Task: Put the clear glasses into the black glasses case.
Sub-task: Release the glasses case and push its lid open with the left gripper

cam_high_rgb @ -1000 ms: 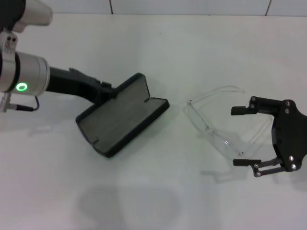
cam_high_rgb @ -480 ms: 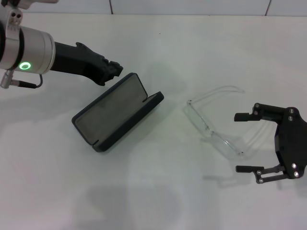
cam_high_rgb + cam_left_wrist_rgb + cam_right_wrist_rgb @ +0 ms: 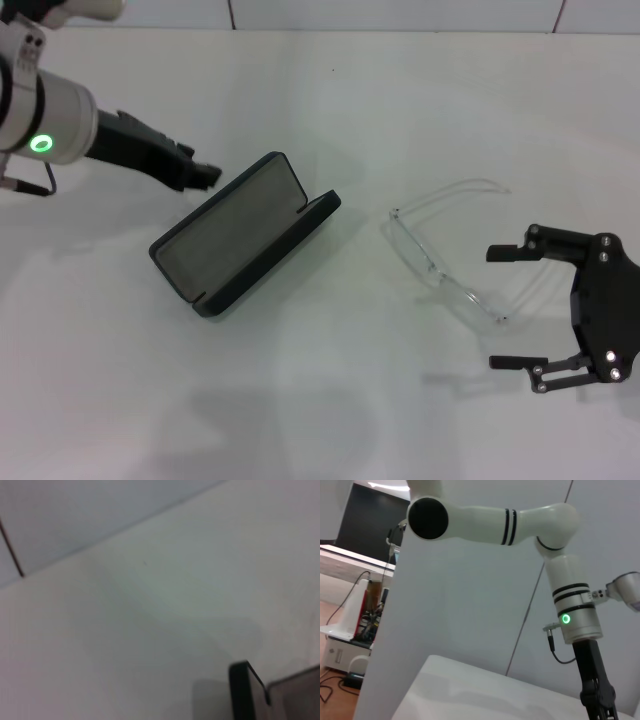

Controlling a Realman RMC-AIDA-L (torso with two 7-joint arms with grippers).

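Note:
The black glasses case (image 3: 245,237) lies open left of the table's middle, its grey lining facing up; one corner of it (image 3: 241,692) shows in the left wrist view. My left gripper (image 3: 203,173) hovers just off the case's far left side, touching nothing. The clear glasses (image 3: 432,266) lie unfolded to the right of the case, with their thin arms pointing right. My right gripper (image 3: 503,307) is open at the glasses' right end. One finger (image 3: 505,251) is on the far side and the other finger (image 3: 512,362) on the near side, and they hold nothing.
The white table (image 3: 330,400) ends at a wall along the back. In the right wrist view, the left arm (image 3: 575,615) stands over the table's far side, with a white partition (image 3: 450,630) behind it.
My left gripper has let go of the case lid and drawn back to the left. The case now lies wide open. My right gripper has shifted slightly toward the table's front.

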